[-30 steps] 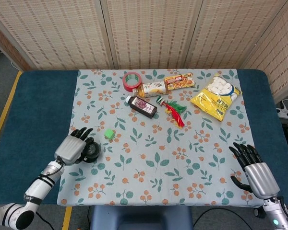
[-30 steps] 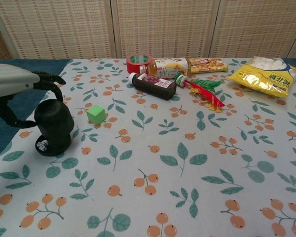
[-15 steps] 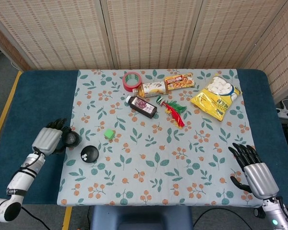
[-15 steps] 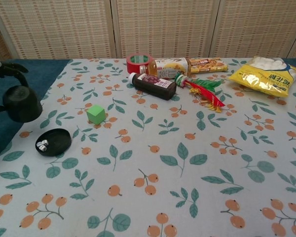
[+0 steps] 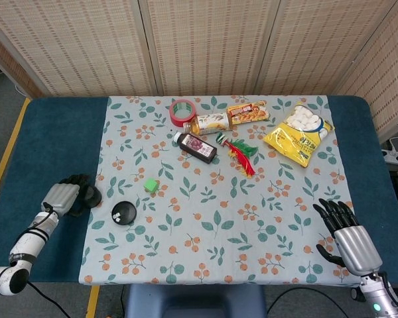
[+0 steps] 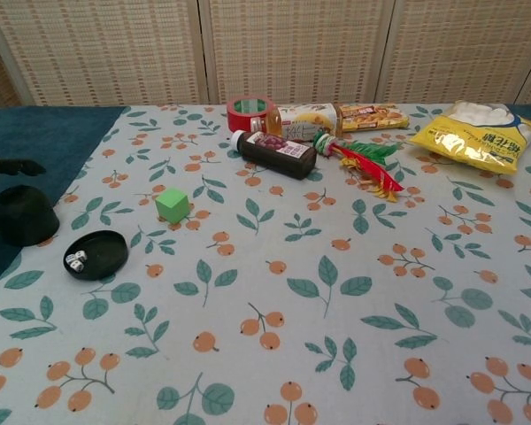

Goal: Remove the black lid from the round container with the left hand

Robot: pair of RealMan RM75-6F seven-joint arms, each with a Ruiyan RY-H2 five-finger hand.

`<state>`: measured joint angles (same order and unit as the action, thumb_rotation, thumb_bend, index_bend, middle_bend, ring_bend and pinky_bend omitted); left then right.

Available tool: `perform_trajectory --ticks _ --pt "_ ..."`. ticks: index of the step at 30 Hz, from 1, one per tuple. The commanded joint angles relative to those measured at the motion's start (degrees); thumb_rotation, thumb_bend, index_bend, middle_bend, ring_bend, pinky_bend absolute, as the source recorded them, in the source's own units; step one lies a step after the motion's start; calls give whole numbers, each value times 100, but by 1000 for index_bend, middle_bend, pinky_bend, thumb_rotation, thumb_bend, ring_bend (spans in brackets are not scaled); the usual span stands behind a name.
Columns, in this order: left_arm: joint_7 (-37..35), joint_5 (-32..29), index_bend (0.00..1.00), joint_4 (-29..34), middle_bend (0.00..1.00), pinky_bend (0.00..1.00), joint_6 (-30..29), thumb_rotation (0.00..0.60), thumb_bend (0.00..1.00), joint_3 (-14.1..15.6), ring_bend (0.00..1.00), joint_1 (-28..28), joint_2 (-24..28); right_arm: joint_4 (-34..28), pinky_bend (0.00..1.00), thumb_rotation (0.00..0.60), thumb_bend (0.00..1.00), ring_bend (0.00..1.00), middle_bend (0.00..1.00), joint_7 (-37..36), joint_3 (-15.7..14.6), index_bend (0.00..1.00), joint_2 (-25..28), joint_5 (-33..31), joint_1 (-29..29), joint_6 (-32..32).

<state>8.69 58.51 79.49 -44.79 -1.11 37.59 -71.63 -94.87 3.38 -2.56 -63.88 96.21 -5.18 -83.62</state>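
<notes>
Having carried the black lid [image 6: 21,215] leftward off the floral cloth, the left hand [image 5: 65,198] now rests open beside it on the bare blue worktop [image 5: 46,142]; the round container [image 5: 123,212] sits uncovered to its right, dice [image 6: 75,260] showing. Removal looks essentially done. The right hand [image 5: 348,235] idles, fingers spread.

A: Left hand [image 5: 65,197]?
B: On the blue table [image 5: 46,142], just off the floral cloth [image 5: 219,218], fingers open beside the black lid [image 5: 87,195].
A: Round container [image 5: 123,212]?
B: Open on the cloth's left part, apart from the lid, white bits inside. Green cube [image 5: 150,185] near it.
A: Right hand [image 5: 348,235]?
B: Bottom right corner, fingers spread, holds nothing.
A: Far side?
B: Red tape roll [image 5: 182,111], dark bottle [image 5: 196,146], yellow snack bag [image 5: 298,132].
</notes>
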Motion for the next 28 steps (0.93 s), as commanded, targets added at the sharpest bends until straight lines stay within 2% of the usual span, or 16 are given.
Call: perform_trajectory --ticks 1,4,7,11,13,15,16,18,20,22,25,28 --pt "-261 226 0 -17 0 132 -235 600 359 -102 0 -104 -43 -3 0 600 174 0 0 -13 -1 0 9 6 6 -15" --pt "-745 680 0 13 0 132 -623 600 362 -193 0 -279 -11 -2 0 600 175 0 0 -39 2 0 21 14 21 -57" --pt "-920 985 0 191 0 127 -872 600 365 -197 0 -396 187 2 0 600 175 0 0 -56 -4 0 30 46 31 -91" --pt "-1021 1618 0 778 0 116 -2003 600 347 -193 0 -860 559 -1 0 600 175 0 0 -79 -13 0 45 91 54 -155" --pt "-1133 2177 0 1091 0 106 -2803 600 353 -50 0 -1233 667 3 0 600 175 0 0 -62 1 0 47 77 70 -190" --pt "-1284 2937 0 1221 0 85 -3688 600 360 301 0 -1733 682 17 0 600 175 0 0 -3 45 0 23 28 90 -236" --pt "-1278 3267 0 1148 0 75 -4105 600 360 533 0 -2037 611 29 0 600 175 0 0 50 76 0 -3 -8 102 -263" --pt "-1215 3588 0 890 0 63 -4653 600 360 808 0 -2485 416 55 0 600 175 0 0 149 119 0 -51 -48 126 -316" --pt "-1157 3701 0 529 0 52 -5084 600 360 922 0 -2859 221 76 0 600 175 0 0 249 157 0 -98 -72 157 -389" --pt "-1424 3714 0 386 0 44 -5319 600 363 860 0 -2980 265 95 0 600 175 0 0 289 186 0 -122 -89 182 -449" --pt "-1920 3584 0 295 0 46 -5337 600 368 815 0 -3080 313 64 0 600 175 0 0 328 200 0 -107 -161 220 -469" --pt "-1872 3796 0 270 0 47 -5265 600 372 872 0 -3062 344 24 0 600 175 0 0 276 154 0 -62 -73 253 -523"
